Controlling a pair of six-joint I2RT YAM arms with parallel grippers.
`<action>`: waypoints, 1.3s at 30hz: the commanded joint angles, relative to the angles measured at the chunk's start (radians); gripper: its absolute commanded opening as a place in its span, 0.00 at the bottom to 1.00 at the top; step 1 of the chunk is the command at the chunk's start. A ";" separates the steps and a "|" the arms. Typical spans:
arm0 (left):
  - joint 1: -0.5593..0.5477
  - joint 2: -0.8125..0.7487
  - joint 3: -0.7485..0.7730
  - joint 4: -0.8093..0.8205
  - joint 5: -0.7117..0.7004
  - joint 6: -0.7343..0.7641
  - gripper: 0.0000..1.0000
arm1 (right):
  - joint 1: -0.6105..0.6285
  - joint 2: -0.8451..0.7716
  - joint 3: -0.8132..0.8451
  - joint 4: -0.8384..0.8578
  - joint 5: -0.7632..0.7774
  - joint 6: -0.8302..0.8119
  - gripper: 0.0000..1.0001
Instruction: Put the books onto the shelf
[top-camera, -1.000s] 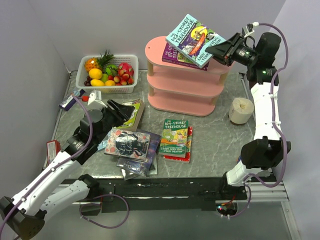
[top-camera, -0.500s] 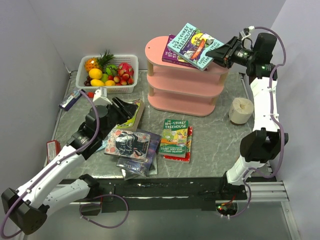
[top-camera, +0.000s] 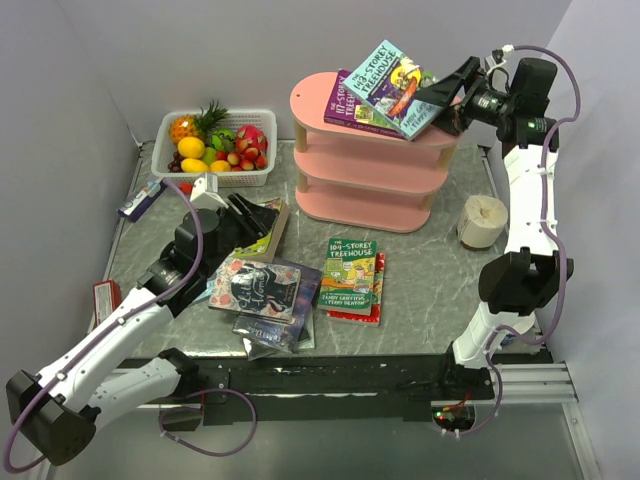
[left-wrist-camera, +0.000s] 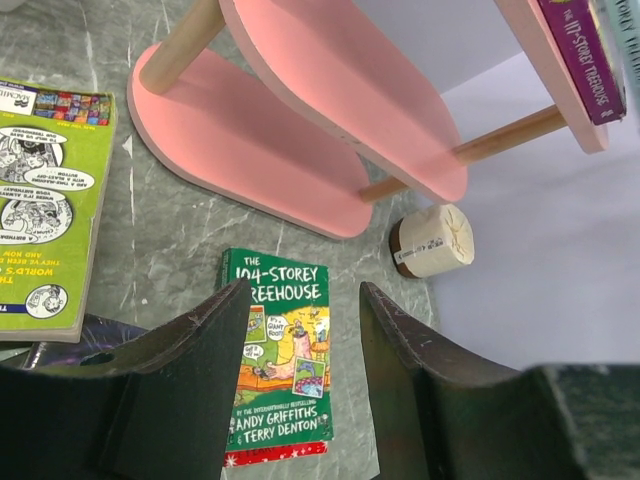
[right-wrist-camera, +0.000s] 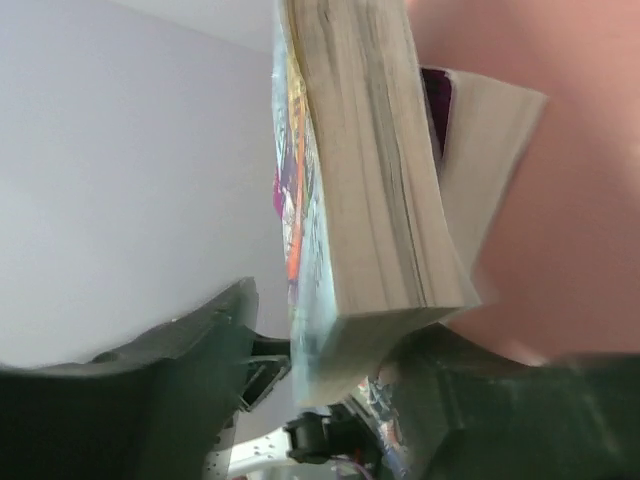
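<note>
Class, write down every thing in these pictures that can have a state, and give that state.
shelf, upright, two books on its top tier.
teal book, lying on the purple book.
purple book, flat on the top tier.
green book, flat on the table, not shelved.
right pincer, open, jaws either side of the teal book.
left pincer, open, empty.

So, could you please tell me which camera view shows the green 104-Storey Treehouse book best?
The top external view: the 104-Storey Treehouse book shows whole and unobstructed. The left wrist view is closer, but a finger covers its lower left corner. The right wrist view misses it.
</note>
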 joint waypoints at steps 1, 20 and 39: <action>0.000 0.009 0.037 0.047 0.025 0.017 0.54 | -0.011 -0.012 0.052 -0.069 0.045 -0.097 0.99; 0.039 0.141 0.336 0.056 0.017 0.155 0.76 | 0.257 -0.412 -0.075 -0.159 0.861 -0.410 0.99; 0.217 0.510 0.841 0.130 0.335 0.073 0.96 | 0.323 -0.845 -0.704 0.193 0.999 -0.289 0.99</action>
